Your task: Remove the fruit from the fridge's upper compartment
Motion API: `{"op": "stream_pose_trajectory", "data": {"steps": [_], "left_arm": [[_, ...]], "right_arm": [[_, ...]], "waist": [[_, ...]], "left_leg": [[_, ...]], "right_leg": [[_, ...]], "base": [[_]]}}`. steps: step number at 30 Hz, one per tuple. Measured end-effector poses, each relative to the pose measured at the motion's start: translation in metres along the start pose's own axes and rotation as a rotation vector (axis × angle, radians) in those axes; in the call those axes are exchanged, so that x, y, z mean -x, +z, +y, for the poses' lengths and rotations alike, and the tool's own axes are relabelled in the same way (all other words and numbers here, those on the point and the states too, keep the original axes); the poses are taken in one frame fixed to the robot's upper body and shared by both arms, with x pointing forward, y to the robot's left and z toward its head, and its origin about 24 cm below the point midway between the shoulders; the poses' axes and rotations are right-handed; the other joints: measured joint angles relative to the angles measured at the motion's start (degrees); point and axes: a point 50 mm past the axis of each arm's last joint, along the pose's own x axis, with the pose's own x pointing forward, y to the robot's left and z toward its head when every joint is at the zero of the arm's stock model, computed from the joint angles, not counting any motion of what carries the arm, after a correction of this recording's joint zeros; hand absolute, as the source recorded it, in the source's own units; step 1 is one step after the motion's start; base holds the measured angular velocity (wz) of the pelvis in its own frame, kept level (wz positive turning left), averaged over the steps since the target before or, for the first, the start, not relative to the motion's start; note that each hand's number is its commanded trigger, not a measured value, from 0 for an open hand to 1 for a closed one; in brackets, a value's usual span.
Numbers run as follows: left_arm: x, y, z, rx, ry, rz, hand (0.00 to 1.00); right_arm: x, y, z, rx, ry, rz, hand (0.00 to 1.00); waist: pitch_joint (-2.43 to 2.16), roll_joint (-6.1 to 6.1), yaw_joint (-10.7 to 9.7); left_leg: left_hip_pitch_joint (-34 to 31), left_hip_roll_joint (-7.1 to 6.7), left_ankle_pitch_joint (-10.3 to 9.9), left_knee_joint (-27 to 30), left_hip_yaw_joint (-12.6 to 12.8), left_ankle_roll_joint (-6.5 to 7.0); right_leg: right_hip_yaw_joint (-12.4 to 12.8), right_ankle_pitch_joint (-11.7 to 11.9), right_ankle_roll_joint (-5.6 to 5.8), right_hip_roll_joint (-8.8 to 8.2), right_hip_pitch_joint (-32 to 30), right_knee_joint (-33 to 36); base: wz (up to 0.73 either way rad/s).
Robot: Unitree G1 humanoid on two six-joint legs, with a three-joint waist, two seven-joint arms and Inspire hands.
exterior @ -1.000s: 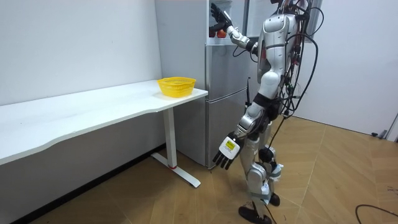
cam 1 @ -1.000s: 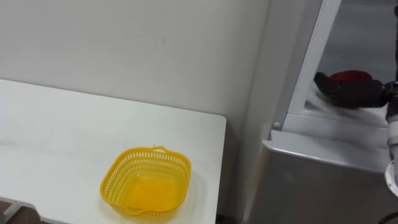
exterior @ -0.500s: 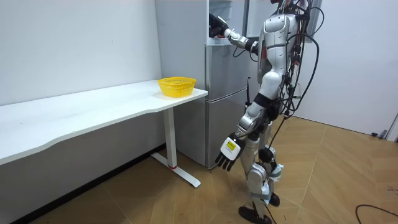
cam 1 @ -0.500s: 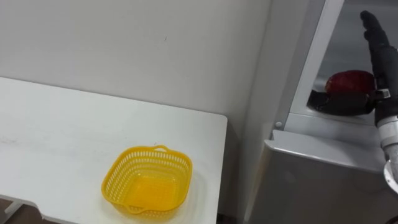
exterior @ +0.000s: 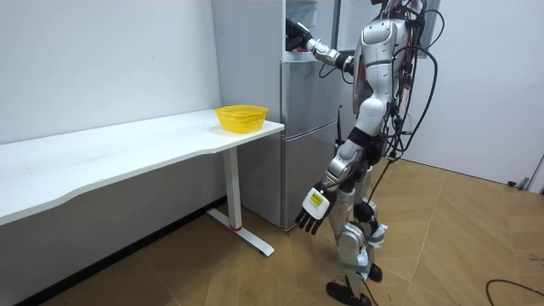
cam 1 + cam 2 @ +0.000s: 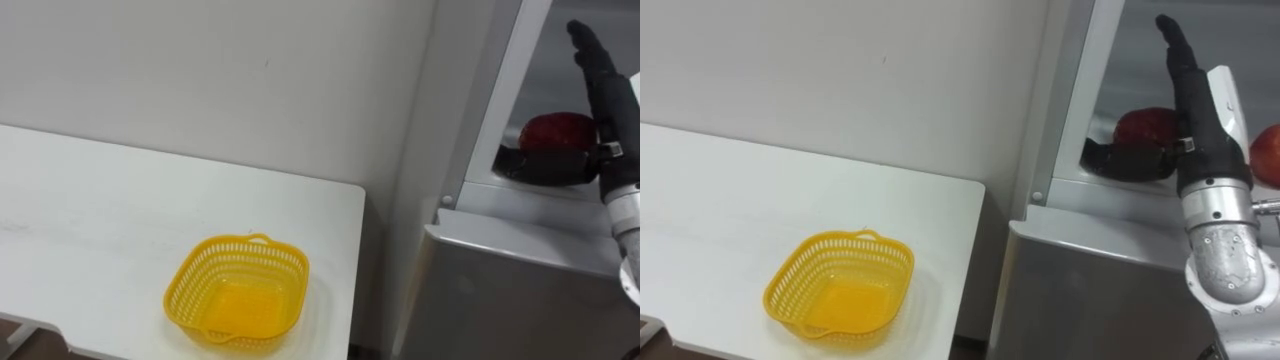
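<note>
A red apple (image 6: 553, 131) lies on the shelf of the open upper fridge compartment (image 6: 500, 120). My right hand (image 6: 608, 110) stands just to the right of it, open, fingers straight and pointing up, thumb stretched left along the shelf in front of the apple. A second red apple (image 6: 1269, 152) sits to the right of the wrist. In the room view I stand facing the fridge (image 5: 310, 127) with the right arm raised into it. My left hand (image 5: 312, 211) hangs open by my thigh, holding nothing.
An empty yellow mesh basket (image 6: 238, 293) sits near the right end of the white table (image 6: 90, 220), left of the fridge. The closed lower fridge door (image 6: 510, 290) lies below the open compartment. A white wall runs behind the table.
A second ago my right hand stood right of the apple with fingers pointing up. The fingers have since shifted left, closer to the apple, with the thumb staying low in front of it.
</note>
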Motion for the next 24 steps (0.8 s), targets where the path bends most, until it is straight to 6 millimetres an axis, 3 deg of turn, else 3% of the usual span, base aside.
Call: {"op": "stream_pose_trajectory", "data": {"steps": [18,24], "left_arm": [[0.001,0.001,0.003,-0.012,-0.010,0.001,0.00],[0.001,-0.002,0.003,-0.009,-0.008,0.019,0.00]], "right_arm": [[-0.001,-0.003,0.001,0.000,0.031,0.031,0.00],[-0.008,-0.021,-0.004,-0.068,0.023,0.135,0.00]], "waist": [[-0.07,-0.39,-0.2],[-0.04,-0.71,0.0]], "left_leg": [[-0.4,-0.12,0.0,0.8,-0.1,0.00],[-0.4,0.00,0.0,0.9,0.0,0.00]], "right_leg": [[0.0,0.0,0.00,-0.17,0.1,0.0],[0.0,0.0,0.00,-0.32,0.2,0.0]], "base": [[0.00],[0.00]]}}
